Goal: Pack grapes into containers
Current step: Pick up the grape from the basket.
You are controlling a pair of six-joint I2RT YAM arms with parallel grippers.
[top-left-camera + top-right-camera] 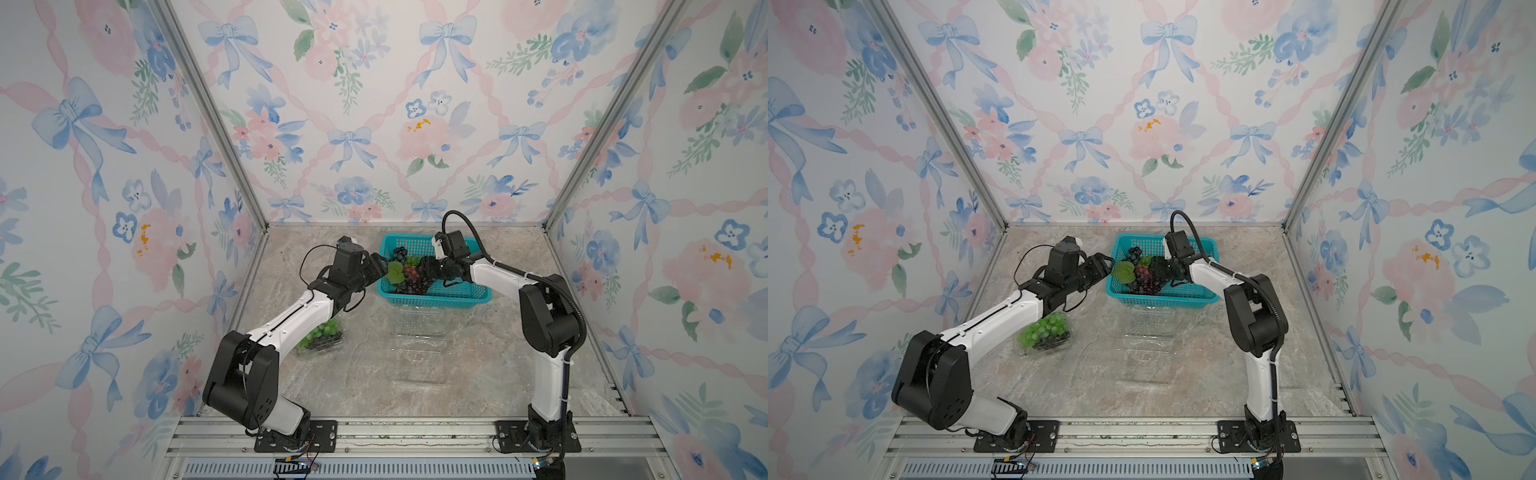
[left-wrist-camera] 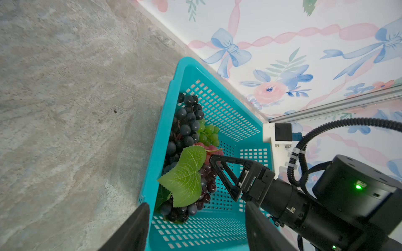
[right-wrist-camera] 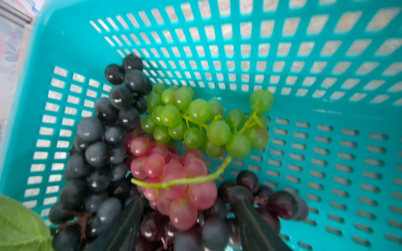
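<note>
Dark (image 3: 104, 141), green (image 3: 202, 121) and red grapes (image 3: 174, 173) lie in the teal basket (image 1: 436, 297); a green leaf (image 2: 187, 173) covers some. My right gripper (image 3: 191, 228) reaches down into the pile, jaws apart, with red and dark berries between its fingers. At the basket's left rim my left gripper (image 2: 195, 228) hovers open and empty. One clear container (image 1: 1044, 332), partly under the left arm, holds green and dark grapes. A second clear container (image 1: 1148, 336) lies open in front of the basket with nothing in it.
The basket (image 1: 1163, 299) stands close to the back wall. The two grippers (image 1: 380, 268) (image 1: 424, 266) face each other a short way apart over its left half. Metal frame posts rise at the back corners.
</note>
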